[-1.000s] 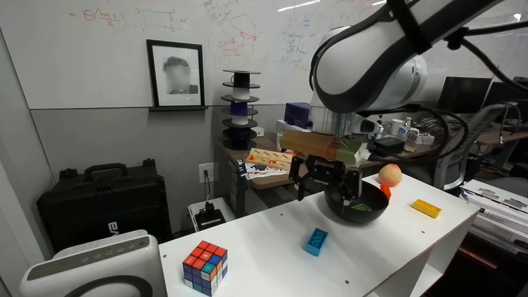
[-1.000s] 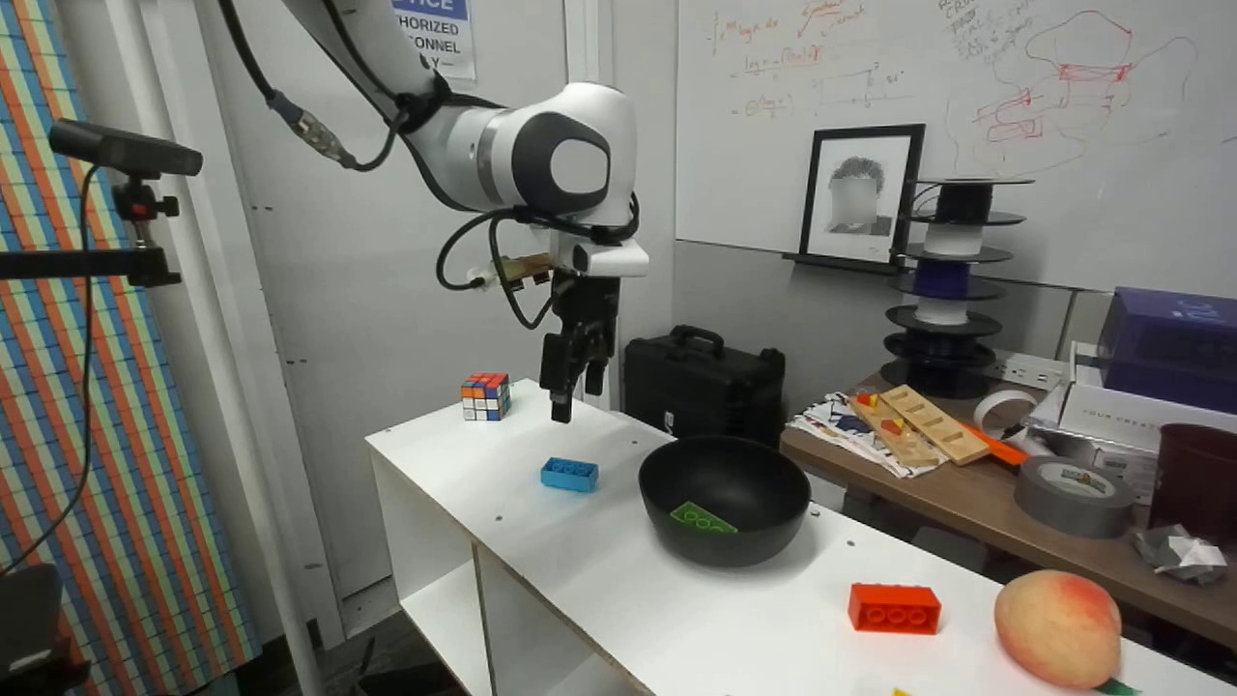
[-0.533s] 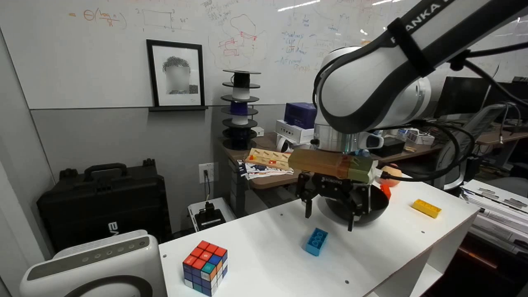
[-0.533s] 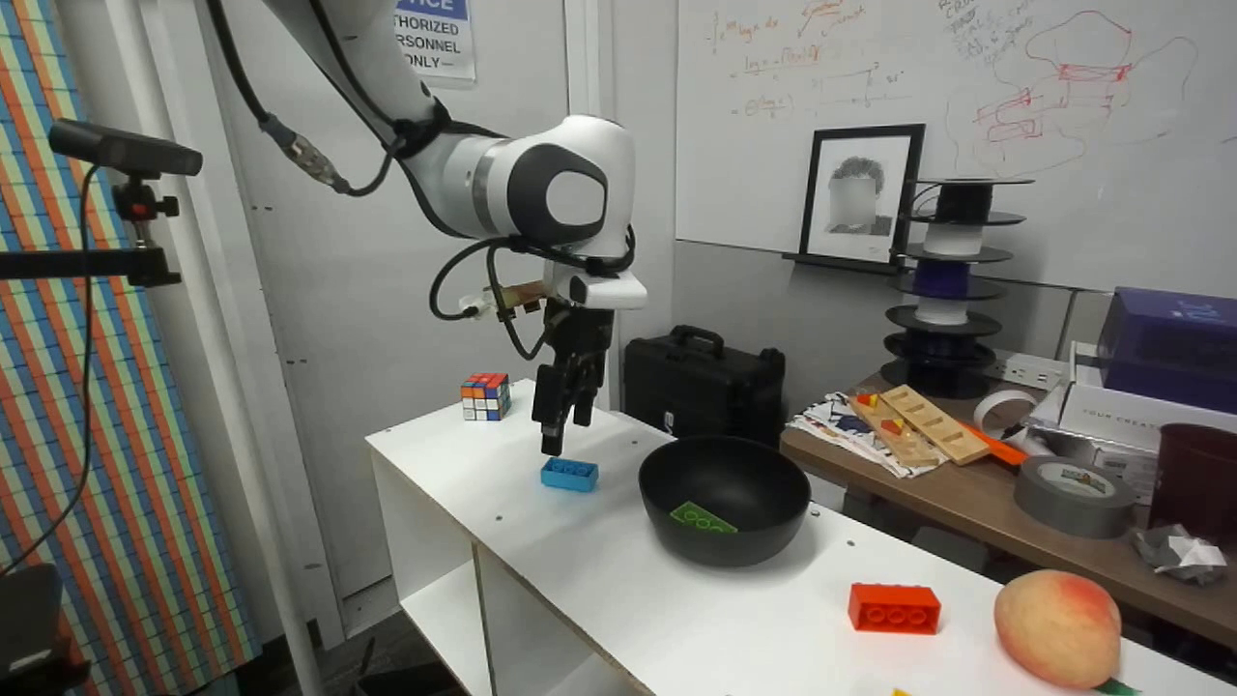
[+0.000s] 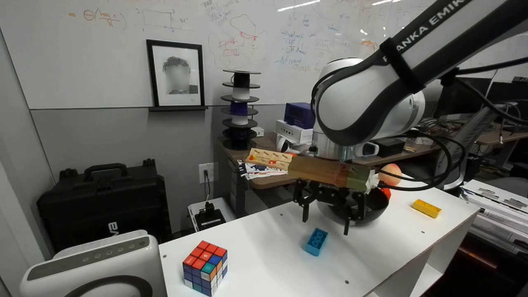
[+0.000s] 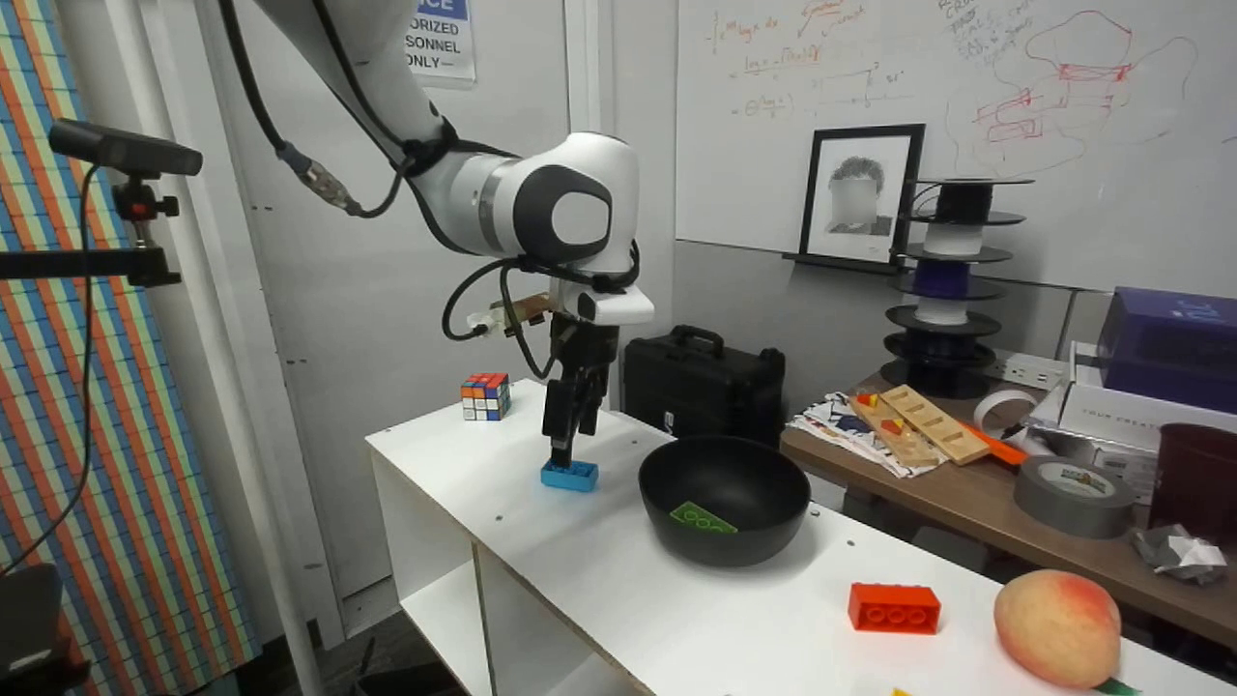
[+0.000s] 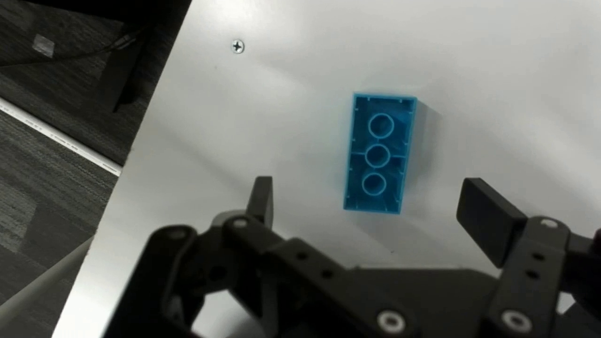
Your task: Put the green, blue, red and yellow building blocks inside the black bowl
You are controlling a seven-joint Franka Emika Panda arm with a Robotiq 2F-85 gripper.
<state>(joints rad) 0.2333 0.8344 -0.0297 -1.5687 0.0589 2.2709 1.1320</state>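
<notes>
One blue block [image 7: 379,155] lies just below the wide-spread gripper [image 5: 325,225]

The arm [image 5: 363,101] is bent, its jaws spread wide and pointing down

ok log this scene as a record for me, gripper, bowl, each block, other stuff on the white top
gripper: open, holding nothing, above the white top near the blue block
black bowl: upright on the white top
green block: inside the black bowl
blue block: on the white top, hollow side up
red block: on the white top
yellow block: on the white top
other: puzzle cube, peach
</notes>
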